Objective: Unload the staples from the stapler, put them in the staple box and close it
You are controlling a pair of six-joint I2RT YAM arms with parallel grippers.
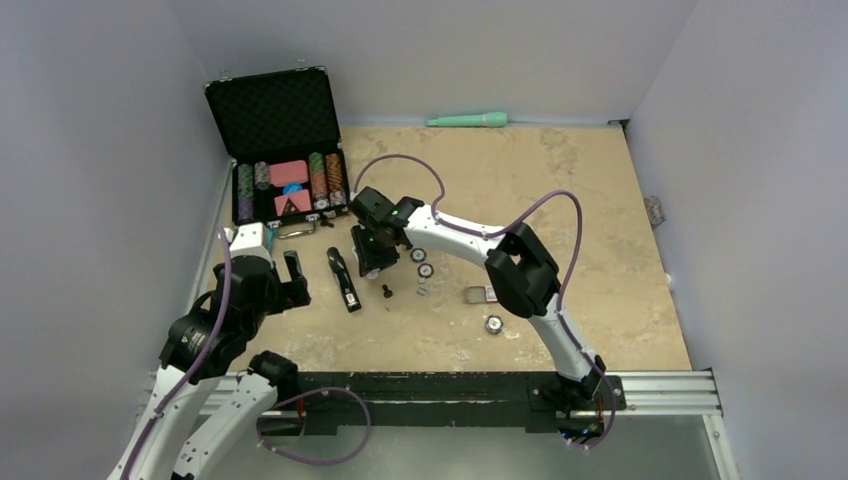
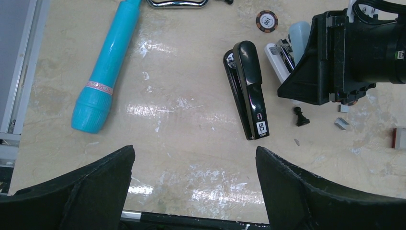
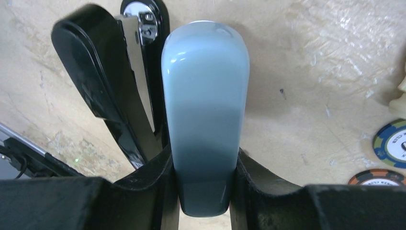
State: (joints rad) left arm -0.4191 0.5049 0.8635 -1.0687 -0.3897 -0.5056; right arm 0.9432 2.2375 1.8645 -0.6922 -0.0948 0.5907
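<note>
Right arm reaches forward-left; right gripper (image 3: 203,167) clamps pale blue stapler (image 3: 205,96) beside black stapler (image 2: 249,91). Left gripper (image 2: 194,151) hovers high, spread wide, holding nothing. Loose staples (image 2: 341,123) lie on table (image 2: 182,134) just beside right gripper.

I take the lying stapler (image 1: 345,280) on the worktop (image 1: 560,200) as my mark. My left hand (image 1: 296,280) sits left of it, my right hand (image 1: 370,262) just right of it, clasping a second stapler (image 3: 206,110). The staples (image 1: 422,291) lie farther right; the case (image 1: 285,150) stands behind it, leftward.
</note>
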